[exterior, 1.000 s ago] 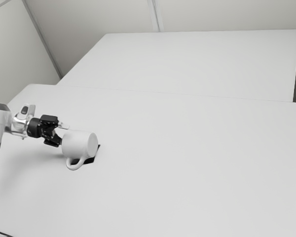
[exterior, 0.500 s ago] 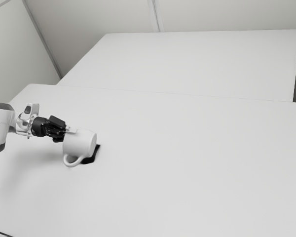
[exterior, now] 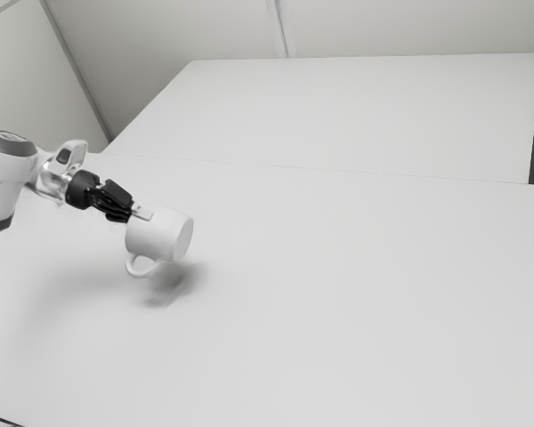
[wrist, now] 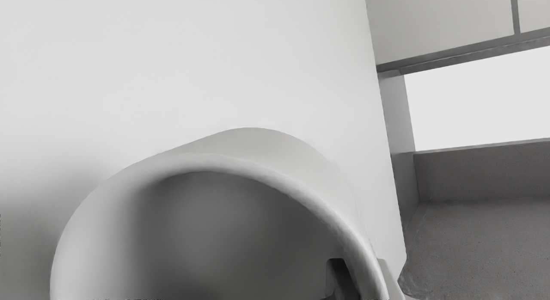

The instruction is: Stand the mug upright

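Arm (exterior: 4, 182) is toward ext. view's left of mug (exterior: 165, 234); next, hand (exterior: 141, 213) grips mug's wall at the rim, 1 finger inside, 1 outside, per wrist view. Handle (exterior: 133, 266) is on mug's underside. Mug's tilted, held above surface (exterior: 338, 294), w/ shadow (exterior: 169, 283) below.

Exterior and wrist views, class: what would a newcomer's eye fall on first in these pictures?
Probably the white mug, tipped on its side above the table toward the exterior view's left, its wall gripped by the end effector. Next, the soft dark shadow beneath it. In the wrist view, the mug's shaded mouth looms large before the camera.
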